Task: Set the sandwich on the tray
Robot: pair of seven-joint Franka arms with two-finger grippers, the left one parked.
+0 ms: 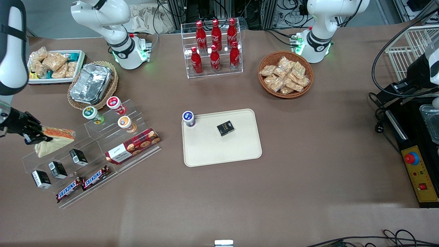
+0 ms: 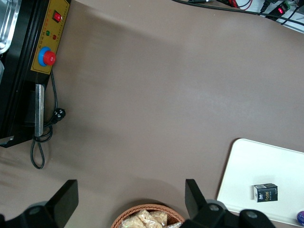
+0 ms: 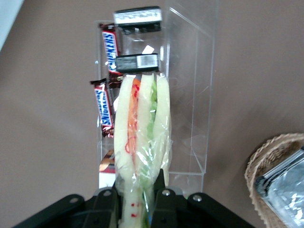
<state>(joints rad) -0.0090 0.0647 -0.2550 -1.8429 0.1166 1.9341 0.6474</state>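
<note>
The sandwich is a wrapped triangular wedge with pale bread and red-orange and green filling. My right gripper is shut on its wrapped end and holds it above the clear acrylic shelf at the working arm's end of the table. In the right wrist view the sandwich stands edge-on between the black fingers of the gripper. The cream-beige tray lies at the middle of the table, with a blue-lidded cup and a small black box on it.
The acrylic shelf holds a red plaid cookie box, Snickers bars, small black boxes and yogurt cups. A foil container in a wicker tray, a white tub of snacks, a cola rack and a snack basket stand farther from the camera.
</note>
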